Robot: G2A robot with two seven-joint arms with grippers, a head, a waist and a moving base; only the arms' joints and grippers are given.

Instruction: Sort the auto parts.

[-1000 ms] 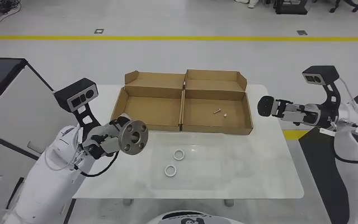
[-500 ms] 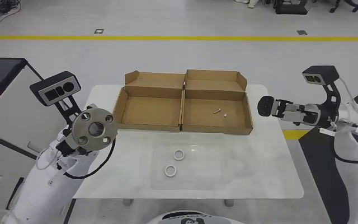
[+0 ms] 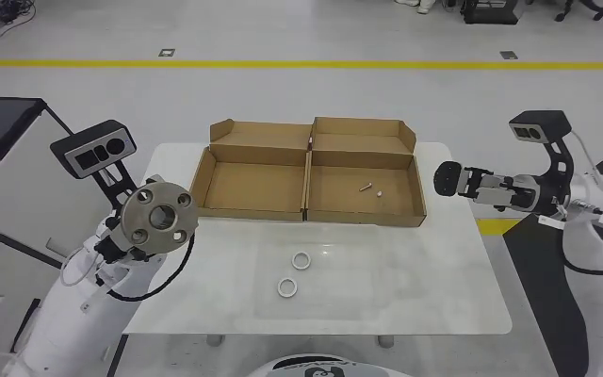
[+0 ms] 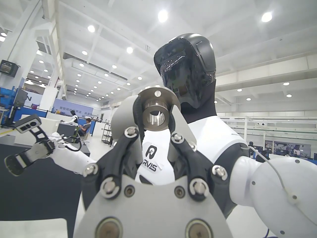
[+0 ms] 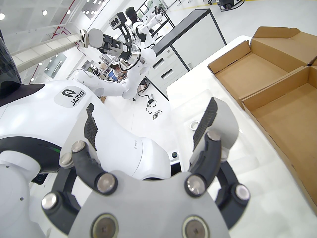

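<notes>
Item in hand: flange (image 3: 160,216), mid-carry in the sorting. My left gripper (image 4: 154,115) was clamped on its hub, raised well left of the boxes (image 3: 252,188). Next, I judged: swing it over a box, lower, release. Right gripper (image 5: 151,115), jaws wide apart and empty, hovered right of the boxes. Two rings (image 3: 301,260) lay before them.

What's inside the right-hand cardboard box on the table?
From the top view, the right-hand box holds a small screw and, just beside it, a tiny white piece. Its near wall covers a thin strip of the floor, so anything there is hidden.
</notes>
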